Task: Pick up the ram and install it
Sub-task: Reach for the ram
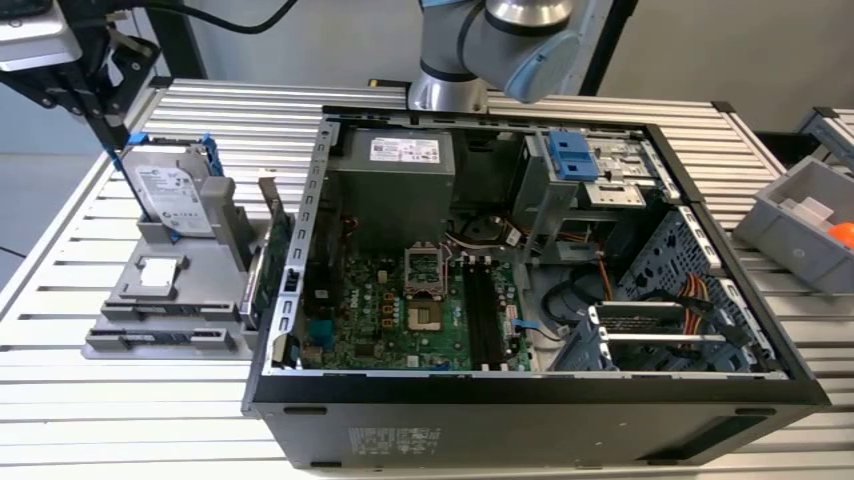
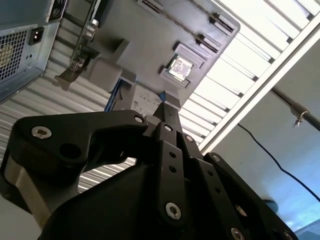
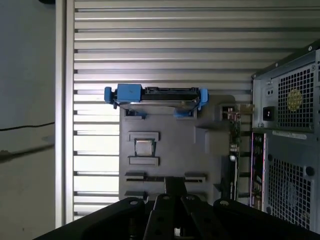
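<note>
First wrist view looks down past your gripper [image 3: 173, 186]. Its fingers meet in a single tip, closed on nothing as far as both wrist views show. Your ram [image 3: 165, 177] is not in hand. It stands on edge as a thin dark strip between two clips of the grey holder [image 3: 210, 165], at the opposite end from the hard drive [image 3: 152, 95] in its blue frame. In the exterior view the holder sits on the slatted table [image 1: 120, 420], at the exterior view's left of the open computer case [image 1: 534, 395]. The drive is at its far end and the ram at its near end, long axis running left to right. Your gripper hangs high at the far left, well apart from the ram, so the stick lies below and nearward of the tip. The finger linkage seems to spread along the stick's length, not across its thin faces.
</note>
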You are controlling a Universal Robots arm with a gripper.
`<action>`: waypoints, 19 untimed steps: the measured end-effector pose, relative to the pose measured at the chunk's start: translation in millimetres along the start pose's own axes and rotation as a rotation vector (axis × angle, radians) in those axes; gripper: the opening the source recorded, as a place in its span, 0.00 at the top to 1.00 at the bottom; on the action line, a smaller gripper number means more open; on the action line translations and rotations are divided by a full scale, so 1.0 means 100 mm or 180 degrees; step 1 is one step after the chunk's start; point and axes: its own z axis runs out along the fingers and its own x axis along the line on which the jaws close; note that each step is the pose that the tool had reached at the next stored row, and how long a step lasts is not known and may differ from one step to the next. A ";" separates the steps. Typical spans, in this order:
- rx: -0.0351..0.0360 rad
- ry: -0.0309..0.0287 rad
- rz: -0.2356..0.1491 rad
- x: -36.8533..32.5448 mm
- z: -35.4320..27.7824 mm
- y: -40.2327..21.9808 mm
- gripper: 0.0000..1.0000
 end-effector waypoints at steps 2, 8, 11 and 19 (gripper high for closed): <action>0.0000 0.0000 0.0000 0.001 -0.002 -0.036 1.00; 0.0000 0.0000 0.0000 -0.001 -0.008 -0.136 1.00; 0.0000 0.0000 0.0000 -0.003 -0.010 -0.176 1.00; 0.0000 0.0002 0.0000 -0.009 -0.016 -0.278 1.00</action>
